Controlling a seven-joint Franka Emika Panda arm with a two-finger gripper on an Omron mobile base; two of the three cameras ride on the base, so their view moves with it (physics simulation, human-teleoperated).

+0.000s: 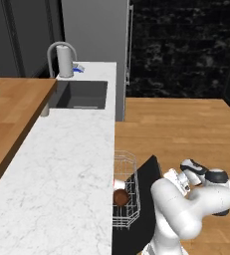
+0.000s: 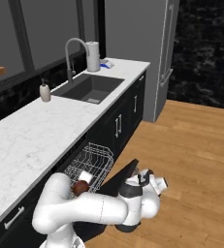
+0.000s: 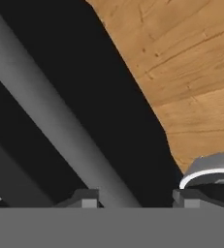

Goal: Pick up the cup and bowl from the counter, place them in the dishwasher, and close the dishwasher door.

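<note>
white marble counter (image 1: 57, 169) on the left, bare where cup and bowl would have been. sink (image 1: 81, 94) and faucet (image 1: 59, 52) at its far end, well away.

just right of the counter edge: rack (image 1: 125, 191) pulled out, bowl (image 1: 120, 197) in it, cup (image 1: 118, 185) just behind, touching or nearly so. loading looks done.

right of the rack: door (image 1: 144, 191) part-raised, tilted, not flush. gripper (image 1: 178, 180) at its outer face near the top edge. in hand view, fingertips (image 3: 87, 198) spaced fairly wide either side of the grey handle bar (image 3: 55, 121), gripping nothing.

step in hand, by judgement: closing the door. next: push the top edge toward the cabinets, follow the hinge arc, keep contact until flush.

risk: rack looks extended; may need to slide in or door could jam on it. can't tell clearance from here.

far right: open wood floor (image 1: 186, 129), lots of room for elbow and base. fridge (image 1: 94, 30) far back, no issue.
</note>
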